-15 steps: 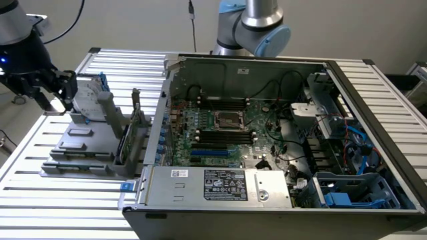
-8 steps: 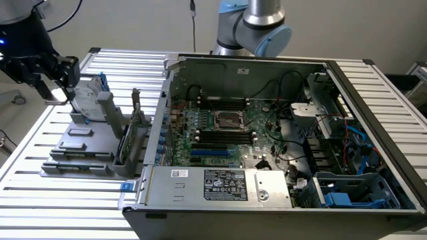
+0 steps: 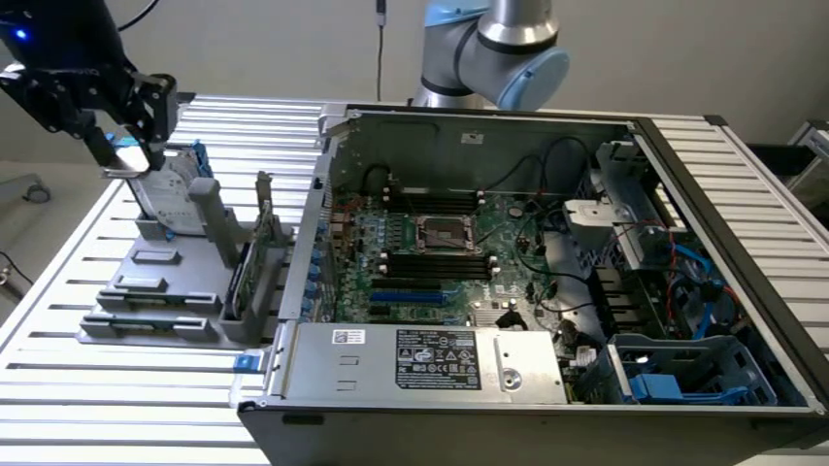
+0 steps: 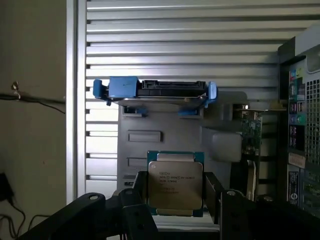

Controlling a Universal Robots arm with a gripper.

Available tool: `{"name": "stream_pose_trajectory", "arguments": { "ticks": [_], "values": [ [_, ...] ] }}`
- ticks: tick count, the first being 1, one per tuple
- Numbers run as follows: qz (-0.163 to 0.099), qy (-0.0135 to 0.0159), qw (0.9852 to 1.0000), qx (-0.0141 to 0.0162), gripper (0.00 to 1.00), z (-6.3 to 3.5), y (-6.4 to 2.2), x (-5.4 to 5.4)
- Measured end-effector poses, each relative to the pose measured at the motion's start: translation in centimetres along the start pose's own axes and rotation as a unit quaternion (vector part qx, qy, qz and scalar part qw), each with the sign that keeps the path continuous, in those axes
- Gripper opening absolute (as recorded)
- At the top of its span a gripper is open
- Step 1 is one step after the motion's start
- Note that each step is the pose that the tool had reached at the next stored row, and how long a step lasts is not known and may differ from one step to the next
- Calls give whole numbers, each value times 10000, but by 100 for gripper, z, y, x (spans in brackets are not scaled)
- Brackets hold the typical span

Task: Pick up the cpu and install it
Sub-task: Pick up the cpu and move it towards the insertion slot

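Note:
The cpu (image 4: 175, 181), a small square chip with a pale metal top and printed lettering, sits between the two black fingers (image 4: 139, 197) of my gripper (image 4: 176, 202), which is shut on its side edges. In the exterior view the gripper (image 3: 127, 146) hangs at the exterior view's left, above the grey parts holder (image 3: 155, 291), with the silvery cpu (image 3: 130, 160) at its tip. The dark metal-framed socket (image 3: 441, 233) lies in the middle of the green motherboard inside the open computer case, well off toward the exterior view's right of the gripper.
A silver hard drive in a blue frame (image 4: 155, 92) stands on the grey holder just beyond the cpu. The open computer case (image 3: 725, 291) holds cables, a power supply (image 3: 428, 359) and blue drive bays. The slatted metal table (image 3: 78, 388) carries everything.

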State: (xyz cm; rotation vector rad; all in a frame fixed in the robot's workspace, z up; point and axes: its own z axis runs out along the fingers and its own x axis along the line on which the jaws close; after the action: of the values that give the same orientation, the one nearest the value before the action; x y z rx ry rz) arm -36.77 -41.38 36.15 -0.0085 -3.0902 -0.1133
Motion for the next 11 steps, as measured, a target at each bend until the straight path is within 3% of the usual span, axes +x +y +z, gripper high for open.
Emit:
{"name": "stream_pose_trajectory", "arguments": {
  "ticks": [6,11],
  "values": [
    [2,26,10000,0,55,-225,18,-263],
    [2,29,10000,0,55,-277,27,-489]
  ]
}}
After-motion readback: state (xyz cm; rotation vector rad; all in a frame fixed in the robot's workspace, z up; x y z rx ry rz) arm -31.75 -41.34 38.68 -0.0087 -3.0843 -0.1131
